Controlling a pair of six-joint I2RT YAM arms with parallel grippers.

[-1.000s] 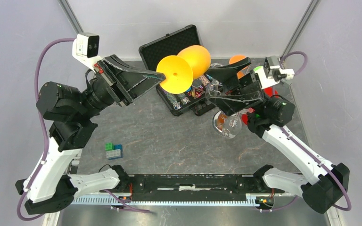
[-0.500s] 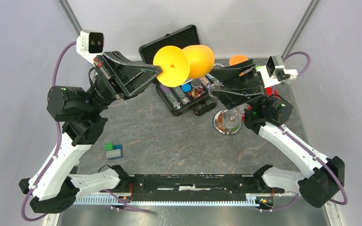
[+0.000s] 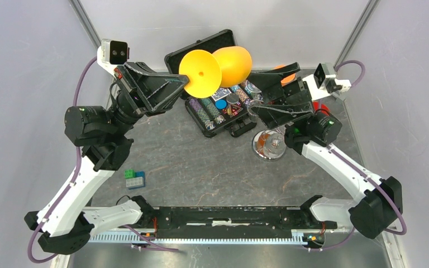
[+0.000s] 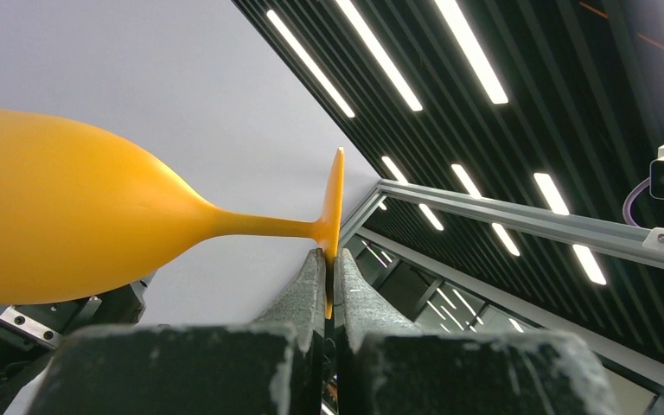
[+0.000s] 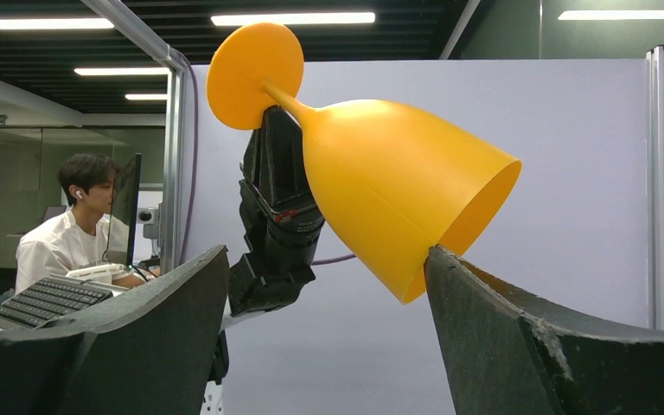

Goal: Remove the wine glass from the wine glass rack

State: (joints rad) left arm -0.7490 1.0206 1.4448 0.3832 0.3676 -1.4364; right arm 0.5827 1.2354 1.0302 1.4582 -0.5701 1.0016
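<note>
A yellow-orange wine glass (image 3: 232,62) lies sideways in the air above the black chip case. My left gripper (image 3: 188,84) is shut on the edge of its round foot (image 3: 200,73). In the left wrist view the fingertips (image 4: 316,268) pinch the foot (image 4: 336,194), with the bowl (image 4: 52,225) to the left. My right gripper (image 3: 252,96) is open and empty just right of the bowl. In the right wrist view (image 5: 327,252) its right finger (image 5: 484,311) stands at the bowl's rim (image 5: 398,186). The chrome rack's mirrored disc base (image 3: 269,146) stands below the right gripper; its hooks are mostly hidden.
An open black case (image 3: 201,56) with poker chips lies at the back centre. An orange object (image 3: 282,71) shows behind the right gripper and a red one (image 3: 322,108) beside it. Green and blue bricks (image 3: 134,177) lie front left.
My left arm has swung the glass slightly back and left. My right gripper has moved back off the rack base, which now shows more fully.
</note>
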